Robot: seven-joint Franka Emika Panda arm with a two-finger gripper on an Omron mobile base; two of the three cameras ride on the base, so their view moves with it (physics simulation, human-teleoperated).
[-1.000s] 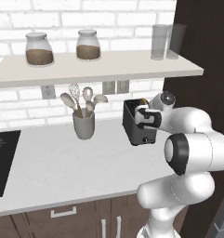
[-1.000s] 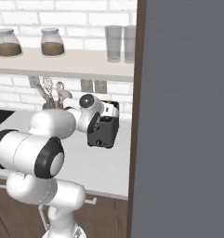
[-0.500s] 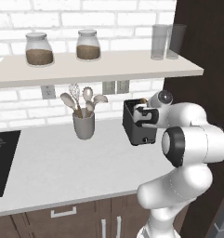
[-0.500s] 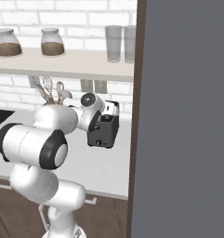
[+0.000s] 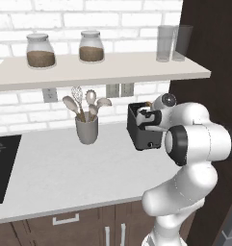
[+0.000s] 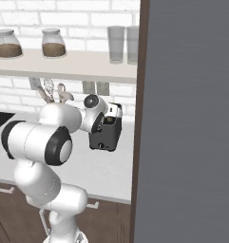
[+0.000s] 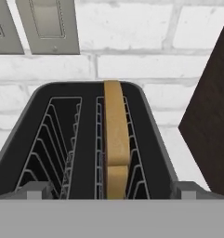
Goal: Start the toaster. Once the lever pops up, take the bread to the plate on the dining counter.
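Gripper [image 5: 145,116] spread wide, grasping nothing, poised right over toaster [image 5: 142,129] at centre right of left base frame. Bread [image 7: 116,135] upright in right slot, centre of hand frame.

Toaster [image 7: 90,139] top open from above; left slot free, bread [image 7: 116,135] fills right slot. Dark panel [image 7: 211,116] crowds right side.
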